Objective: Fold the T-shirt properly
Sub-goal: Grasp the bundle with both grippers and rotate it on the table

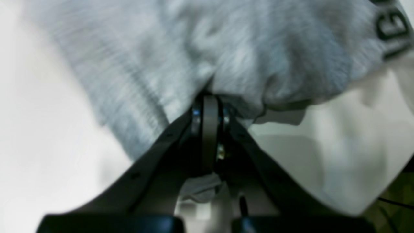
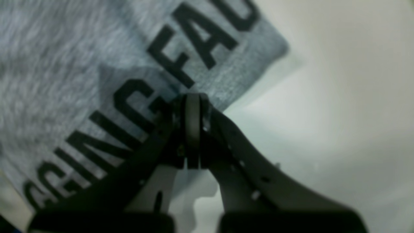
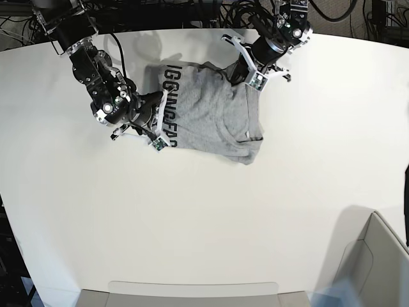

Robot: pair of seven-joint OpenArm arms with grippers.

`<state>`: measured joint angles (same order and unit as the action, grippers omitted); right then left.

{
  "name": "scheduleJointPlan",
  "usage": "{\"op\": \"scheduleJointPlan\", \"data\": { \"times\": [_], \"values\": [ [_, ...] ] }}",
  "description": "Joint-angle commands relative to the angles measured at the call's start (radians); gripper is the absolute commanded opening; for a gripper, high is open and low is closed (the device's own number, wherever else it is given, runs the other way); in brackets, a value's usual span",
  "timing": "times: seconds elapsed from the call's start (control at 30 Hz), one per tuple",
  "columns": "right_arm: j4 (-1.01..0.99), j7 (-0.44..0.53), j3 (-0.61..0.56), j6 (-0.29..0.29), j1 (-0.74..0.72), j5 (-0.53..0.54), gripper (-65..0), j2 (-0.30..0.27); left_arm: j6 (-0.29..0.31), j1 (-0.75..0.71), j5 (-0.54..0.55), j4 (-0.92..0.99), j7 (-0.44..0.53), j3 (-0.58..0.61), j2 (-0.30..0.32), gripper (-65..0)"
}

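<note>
Two pairs of black fingers are pressed together, each pinching grey cloth. In the left wrist view the left gripper [image 1: 209, 97] has its tips closed into a bunched, plain-sided fold of the T-shirt [image 1: 207, 48], and a scrap of the same fabric shows lower down between the finger arms. In the right wrist view the right gripper [image 2: 192, 97] is clamped on the shirt's edge right beside the black block lettering [image 2: 155, 97], which runs diagonally across the cloth; the fabric there lies fairly flat.

From the base view, the T-shirt [image 3: 211, 112] lies on the far half of the white table [image 3: 204, 217], partly folded, with a strip of lettering [image 3: 168, 105] turned up along its left edge and plain grey over the rest. A rumpled corner hangs toward the near right. The right gripper [image 3: 155, 123] holds the shirt at the lettered edge, its arm [image 3: 89, 61] reaching in from the far left corner. The left gripper [image 3: 246, 71] holds the far right part of the shirt, its arm [image 3: 281, 29] coming in from the far edge. Both wrist views are blurred. A pale bin [image 3: 374, 265] stands at the near right corner, well apart from the shirt.
</note>
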<state>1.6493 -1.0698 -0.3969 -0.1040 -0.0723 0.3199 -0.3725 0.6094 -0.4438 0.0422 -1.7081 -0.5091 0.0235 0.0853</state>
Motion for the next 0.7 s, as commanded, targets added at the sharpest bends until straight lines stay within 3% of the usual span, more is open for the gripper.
{"op": "scheduleJointPlan", "data": {
  "times": [0.0, 0.13, 0.37, 0.67],
  "values": [
    [0.015, 0.001, 0.005, -0.01, -0.004, 0.011, -65.0, -0.01, -0.027, 0.018, -0.032, -0.007, -0.059, -0.033, 0.004, -65.0],
    [0.042, 0.001, 0.002, -0.01, 0.062, 0.005, -65.0, -0.024, -0.023, 0.106, -0.031, -0.007, -0.161, -0.101, 0.006, -65.0],
    [0.167, 0.0, -0.058, -0.01, 0.177, 0.011, -65.0, -0.023, -0.023, 0.271, -0.034, -0.005, -0.256, -0.102, 0.006, -65.0],
    [0.239, 0.004, -0.049, -0.001, 0.245, 0.003, -65.0, 0.082, -0.029, 0.461, -0.034, 0.05, -0.313, -0.113, 0.004, -65.0]
  ]
}}
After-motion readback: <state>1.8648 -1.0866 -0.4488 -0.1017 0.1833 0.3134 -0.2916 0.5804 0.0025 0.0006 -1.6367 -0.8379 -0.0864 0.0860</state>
